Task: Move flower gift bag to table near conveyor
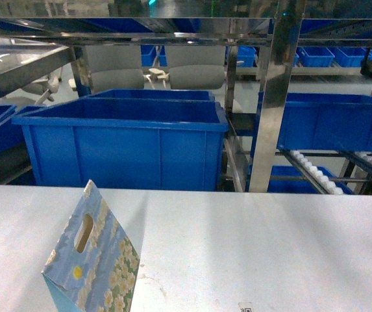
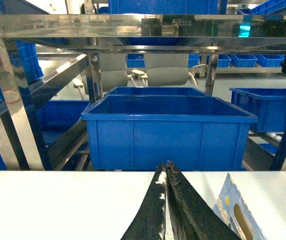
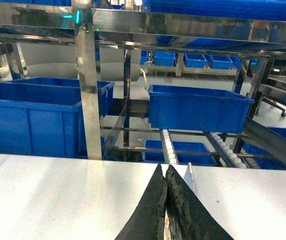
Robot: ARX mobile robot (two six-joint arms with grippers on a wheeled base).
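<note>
The flower gift bag [image 1: 93,263] stands upright on the white table [image 1: 250,240] at the near left, its sky-blue daisy face and oval handle hole showing. In the left wrist view the bag [image 2: 235,215] sits just right of my left gripper [image 2: 163,169], which is shut with nothing between its black fingers and is apart from the bag. My right gripper [image 3: 164,171] is also shut, over bare table [image 3: 58,195], and the bag is out of that view. Neither gripper shows in the head view. The conveyor [image 1: 315,172], with its white rollers [image 3: 167,147], lies beyond the table's far edge.
Large blue bins [image 1: 124,146] [image 2: 167,130] sit on the steel rack [image 1: 278,91] past the table's far edge, with another bin [image 3: 197,107] to the right. A thin white upright sliver [image 3: 189,176] stands just behind my right fingers; what it is cannot be told.
</note>
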